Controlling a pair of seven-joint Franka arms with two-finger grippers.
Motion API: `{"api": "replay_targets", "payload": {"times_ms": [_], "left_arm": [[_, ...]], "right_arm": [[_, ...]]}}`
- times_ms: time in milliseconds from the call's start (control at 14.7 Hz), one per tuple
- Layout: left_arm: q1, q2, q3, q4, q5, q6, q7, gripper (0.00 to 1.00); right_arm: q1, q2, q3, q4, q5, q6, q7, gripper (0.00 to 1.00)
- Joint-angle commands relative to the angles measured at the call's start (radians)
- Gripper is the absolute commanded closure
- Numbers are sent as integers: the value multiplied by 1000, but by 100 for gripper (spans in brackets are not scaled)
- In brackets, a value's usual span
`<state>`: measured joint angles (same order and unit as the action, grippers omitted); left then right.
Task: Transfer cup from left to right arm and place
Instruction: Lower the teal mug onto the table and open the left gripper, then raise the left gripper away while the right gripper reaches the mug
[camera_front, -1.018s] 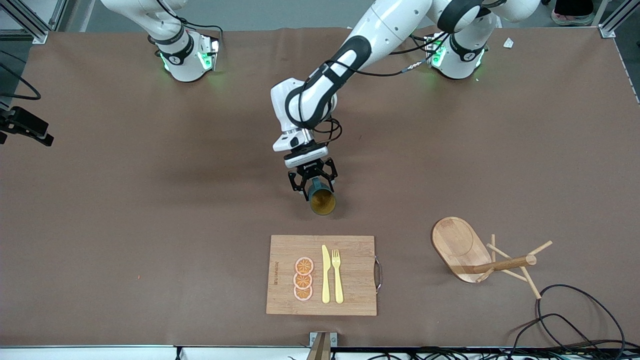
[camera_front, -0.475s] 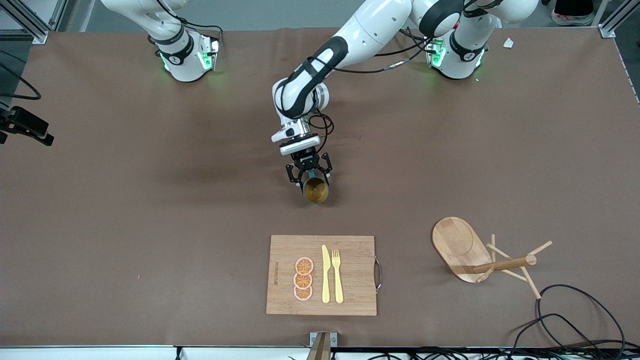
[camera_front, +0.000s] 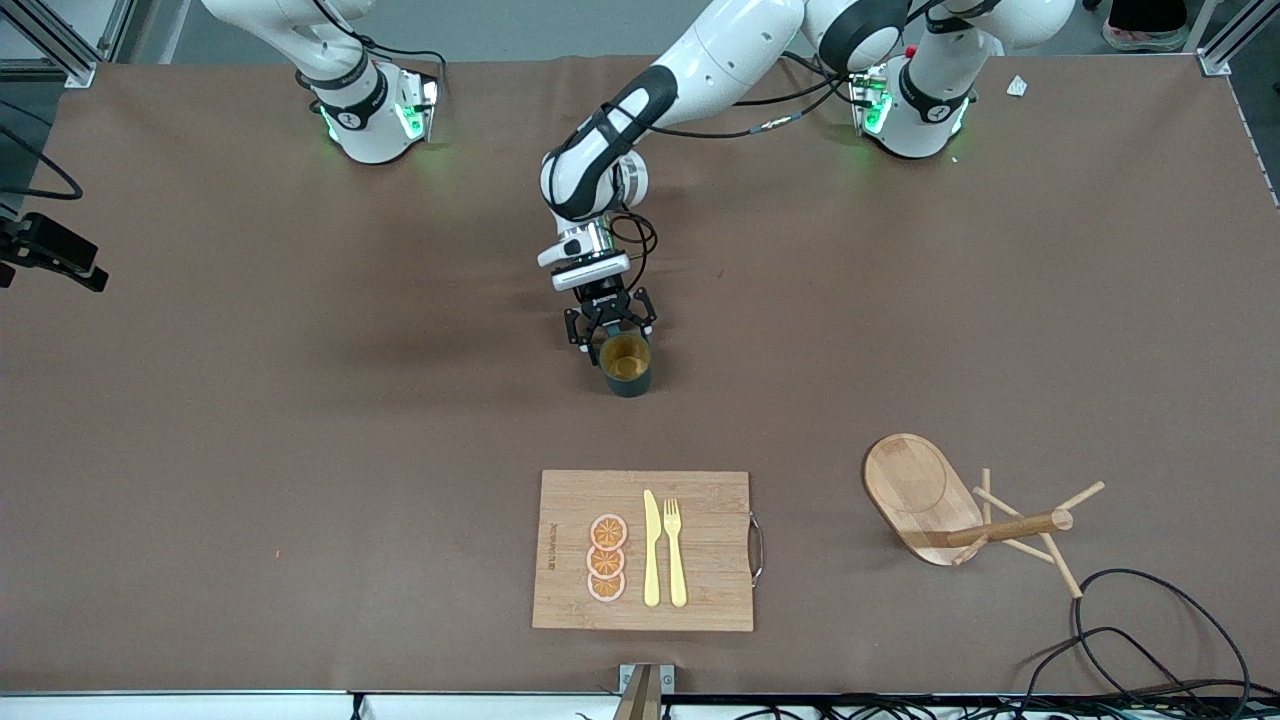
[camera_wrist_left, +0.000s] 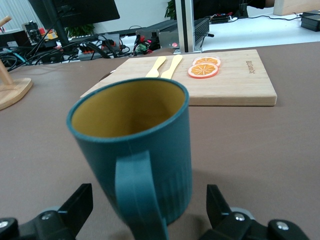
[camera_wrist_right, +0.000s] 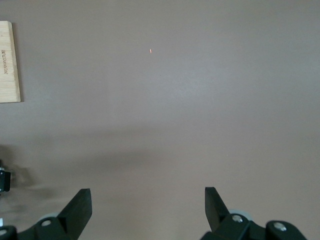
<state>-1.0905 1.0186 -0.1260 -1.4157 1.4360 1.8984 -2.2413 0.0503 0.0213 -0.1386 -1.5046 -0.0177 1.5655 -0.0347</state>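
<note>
The cup (camera_front: 627, 366), dark teal with a yellowish inside, stands upright on the brown table, farther from the front camera than the cutting board. In the left wrist view the cup (camera_wrist_left: 131, 145) fills the middle with its handle (camera_wrist_left: 141, 195) facing the camera. My left gripper (camera_front: 610, 333) is low at the cup's handle side. It is open, with its fingers (camera_wrist_left: 80, 202) spread well clear of the cup's wall on both sides. My right gripper (camera_wrist_right: 147, 207) is open and empty above bare table; it is at the far left edge of the front view.
A wooden cutting board (camera_front: 700, 540) with a yellow knife, a fork and orange slices lies near the table's front edge; it also shows in the left wrist view (camera_wrist_left: 240, 87). A wooden mug tree (camera_front: 960, 510) lies toward the left arm's end. Black cables (camera_front: 1150, 640) trail at that corner.
The left arm has lowered and drawn back toward the bases. The cup went from tilted in the gripper to upright on the table, and the left fingers have opened off it.
</note>
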Motion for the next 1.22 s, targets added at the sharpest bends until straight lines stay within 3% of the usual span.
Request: {"api": "replay_targets", "payload": {"times_ms": [0, 271, 543, 1154], "left_arm": [[-37, -6, 2, 15, -43, -41, -24, 0], [-78, -38, 2, 17, -124, -91, -12, 0], [-80, -90, -50, 17, -187, -185, 9, 0], [-13, -325, -69, 18, -397, -239, 158, 0]], "right_arm": [[-16, -31, 11, -32, -2, 2, -13, 0], [-16, -31, 11, -32, -1, 1, -13, 0], [-17, -31, 11, -32, -2, 1, -13, 0], [-15, -31, 11, -34, -2, 2, -11, 0]]}}
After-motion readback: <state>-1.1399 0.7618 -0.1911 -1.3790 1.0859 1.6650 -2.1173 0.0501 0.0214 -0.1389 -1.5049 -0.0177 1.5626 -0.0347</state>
